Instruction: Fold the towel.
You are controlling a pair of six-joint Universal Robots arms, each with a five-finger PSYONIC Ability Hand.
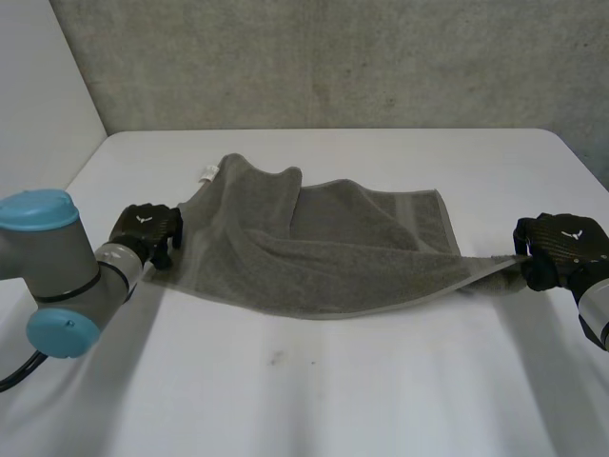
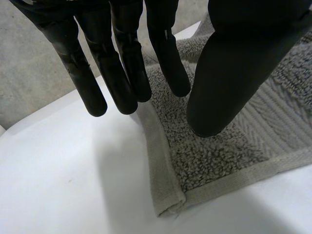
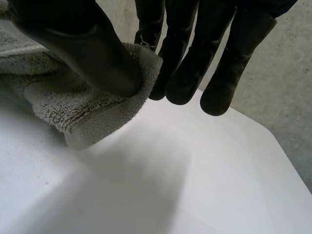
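Grey towel (image 1: 324, 257) lies rumpled across the middle of the white tabletop (image 1: 333, 390), and from my seat I'd call the job barely started. Its far left part is humped up and doubled over on itself, with a small white label (image 1: 209, 172) poking out at the far side. I see no clean fold with matched edges anywhere. The near edge runs in a slack curve between the two hands.

My right hand (image 1: 561, 249) sits at the towel's right end, where the cloth is drawn out into a thin point. In the right wrist view the thumb (image 3: 92, 53) presses the right corner (image 3: 83, 112) against the fingers (image 3: 185, 78). That hand is clamped on the towel, and the corner looks raised just off the tabletop.

My left hand (image 1: 145, 228) is at the towel's left end. In the left wrist view its fingers hang straight and apart from the thumb, with the near left corner (image 2: 170, 202) lying flat on the tabletop below them. Nothing is pinched there that I can see.

So I judge one corner in hand and the other not yet taken. What's left is to grip the left corner, pull the cloth flat, bring one half over the other and square up the edges.
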